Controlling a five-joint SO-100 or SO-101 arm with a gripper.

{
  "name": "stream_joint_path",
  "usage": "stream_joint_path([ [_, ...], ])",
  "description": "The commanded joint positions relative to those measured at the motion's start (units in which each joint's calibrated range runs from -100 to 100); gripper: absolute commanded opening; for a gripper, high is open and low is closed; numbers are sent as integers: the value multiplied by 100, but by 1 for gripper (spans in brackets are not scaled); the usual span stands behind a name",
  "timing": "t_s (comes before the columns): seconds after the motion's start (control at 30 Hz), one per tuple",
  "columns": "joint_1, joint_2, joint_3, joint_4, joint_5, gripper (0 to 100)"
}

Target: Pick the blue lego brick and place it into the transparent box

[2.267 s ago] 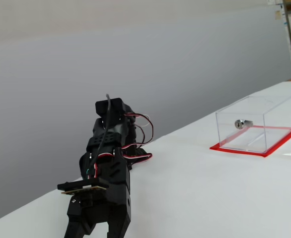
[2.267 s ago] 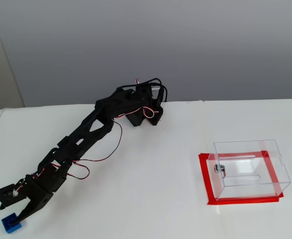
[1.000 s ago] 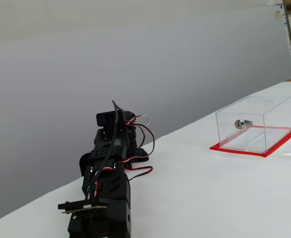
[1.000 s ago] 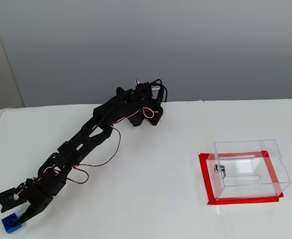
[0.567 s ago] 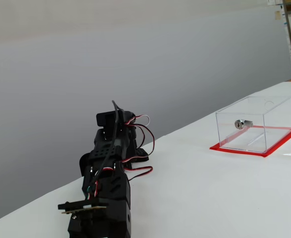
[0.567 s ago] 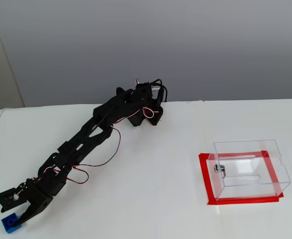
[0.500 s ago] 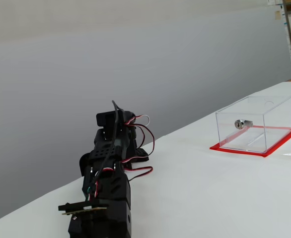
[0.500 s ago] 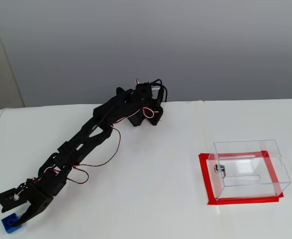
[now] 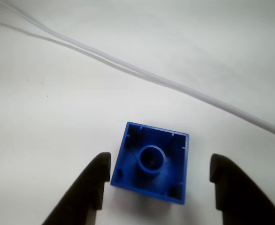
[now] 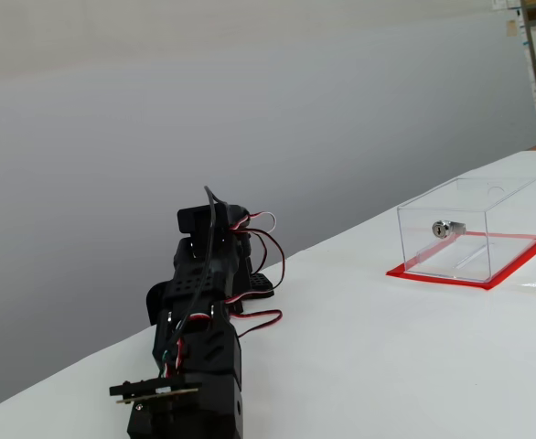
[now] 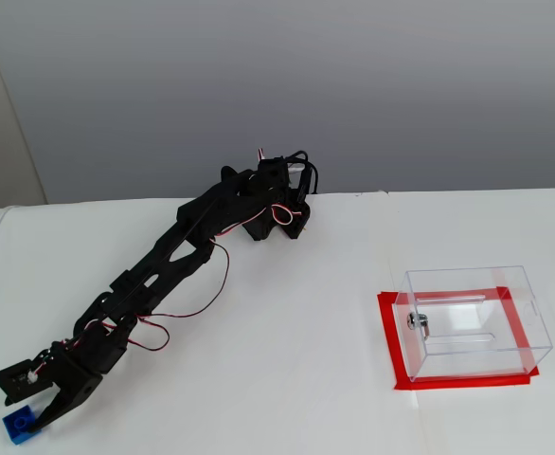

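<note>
Sitting hollow side up on the white bench (image 11: pixel 287 379), the small bright blue plastic lego brick (image 9: pixel 150 162) shows its open underside with the round tube in the middle in the wrist view. The black two-finger tool (image 9: pixel 158 180) is spread wide around it, one fingertip (image 9: pixel 100 173) just beside the brick's left wall and the other clearly apart from its right wall, so nothing is clamped. A thin white cable (image 9: pixel 142 72) runs diagonally across the bench beyond the brick.

In a fixed view the brick (image 11: pixel 15 424) is way down at the near left corner of the bench, with the tool (image 11: pixel 33 409) right over it and the black arm (image 11: pixel 164 261) with its red and white wires stretched out low from its base near the far edge.

The transparent rectangular acrylic box (image 11: pixel 476 318) on its red flat base plate sits toward the right edge of the bench, well apart from the brick, a small silver lock (image 11: pixel 417 322) on its left wall. The box (image 10: pixel 469 227) also shows in the other fixed view, upright, with the lock (image 10: pixel 445 228) facing the camera.
</note>
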Motion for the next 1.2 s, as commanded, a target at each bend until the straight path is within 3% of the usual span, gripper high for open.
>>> stream_joint_path([
  [0.0,12,-171,-39,-101,-15,23],
  [1.17,-18,-129,6,239,1,23],
])
